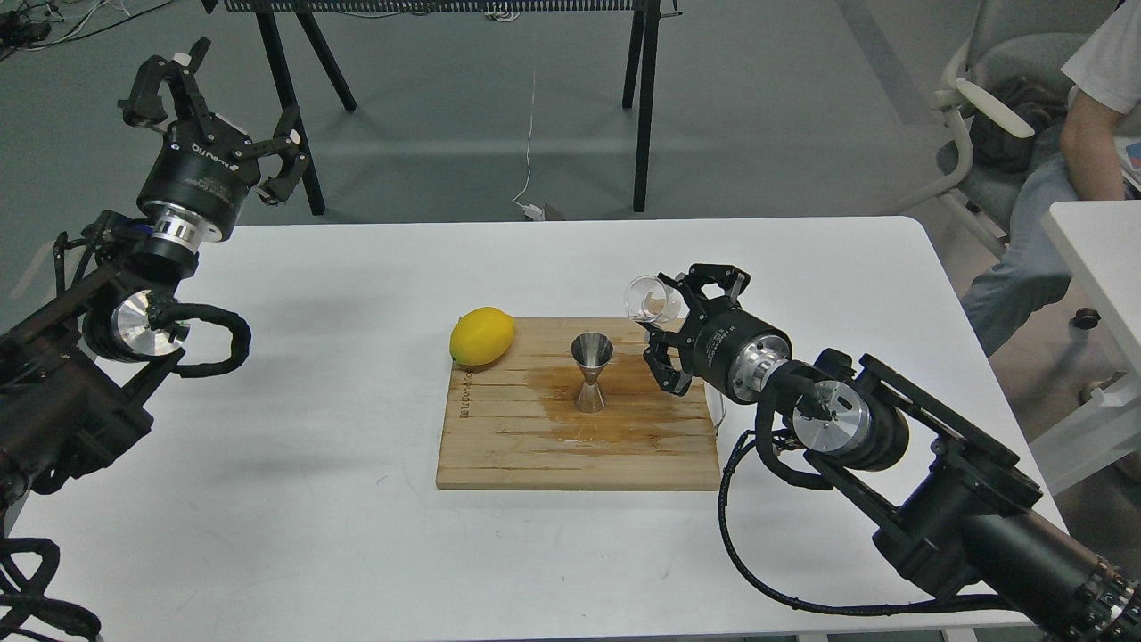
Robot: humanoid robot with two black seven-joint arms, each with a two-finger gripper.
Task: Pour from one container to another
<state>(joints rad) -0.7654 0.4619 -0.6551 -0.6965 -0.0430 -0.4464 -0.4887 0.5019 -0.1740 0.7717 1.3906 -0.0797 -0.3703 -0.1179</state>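
Observation:
The steel jigger (592, 372) stands upright in the middle of the wooden cutting board (499, 446), on a dark wet stain. My right gripper (667, 328) is shut on the small clear glass cup (648, 299), which is tilted with its mouth turned left. The cup hangs above the board, just right of the jigger and a little higher than its rim. My left gripper (218, 111) is raised beyond the table's far left corner, open, with nothing between its fingers.
A yellow lemon (482, 336) lies at the board's far left corner. The board has a metal handle (716, 406) on its right side. A seated person (1070, 169) and a second table (1101, 259) are at the right.

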